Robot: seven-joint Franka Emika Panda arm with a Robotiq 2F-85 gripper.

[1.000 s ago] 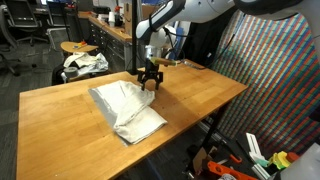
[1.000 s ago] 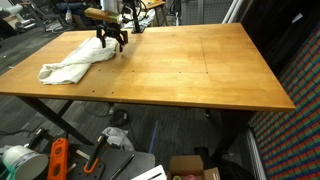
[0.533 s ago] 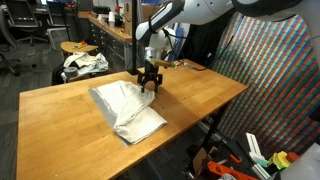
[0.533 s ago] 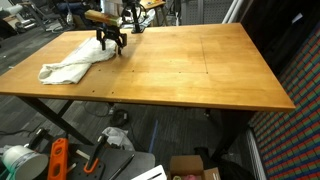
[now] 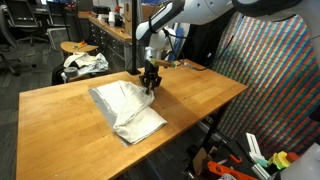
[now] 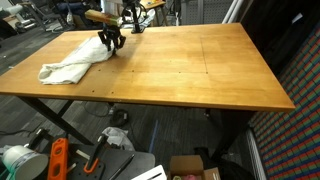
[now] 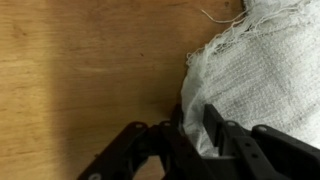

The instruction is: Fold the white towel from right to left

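Observation:
The white towel [image 5: 125,108] lies crumpled on the wooden table [image 5: 55,125], stretching from the gripper toward the near edge. In both exterior views the black gripper [image 5: 150,86] stands tilted on the towel's far corner [image 6: 75,62]. The wrist view shows frayed towel cloth [image 7: 265,70] filling the right side, with a fold of its edge between the two dark fingers [image 7: 215,122]. The gripper [image 7: 195,115] is closing on that corner, low against the tabletop. In an exterior view the gripper [image 6: 110,44] sits at the towel's upper right end.
Bare wood [image 6: 200,70] spreads wide beside the towel. A stool with a bundle of cloth [image 5: 82,62] stands behind the table. A colourful patterned panel [image 5: 270,70] rises past one table edge. Tools and a box [image 6: 190,168] lie in front of the table.
The fingers have drawn closer together on the towel's corner; a second ago they stood spread over it. The arm and the towel have hardly moved.

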